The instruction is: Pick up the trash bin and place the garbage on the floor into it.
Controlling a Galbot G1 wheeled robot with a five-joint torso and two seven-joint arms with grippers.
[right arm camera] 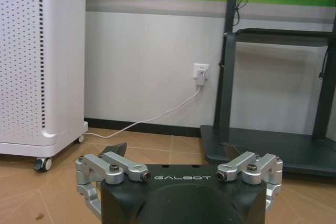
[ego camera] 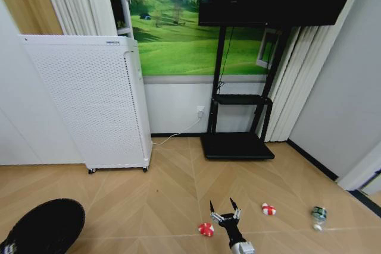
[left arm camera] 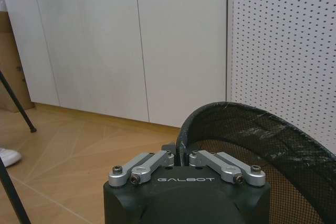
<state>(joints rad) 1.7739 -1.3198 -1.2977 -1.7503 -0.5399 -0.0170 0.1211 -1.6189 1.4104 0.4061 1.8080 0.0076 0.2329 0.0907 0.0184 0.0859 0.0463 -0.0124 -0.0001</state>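
Chevron wood floor [ego camera: 166, 182] spreads before us. We grip the black mesh trash bin [ego camera: 44, 227] by its rim, left gripper [left arm camera: 181, 160] clenched, low at our left. Our right gripper [ego camera: 224, 209] hangs spread wide between two red-and-white lumps [ego camera: 206, 229]; the green bottle [ego camera: 318, 214] lies farther right.

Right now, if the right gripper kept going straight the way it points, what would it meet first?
Probably nothing nearby. The right gripper, open, points across bare floor toward the wall; the red-and-white lumps lie to either side of it. The TV stand base sits off to one side, though depth is hard to judge.
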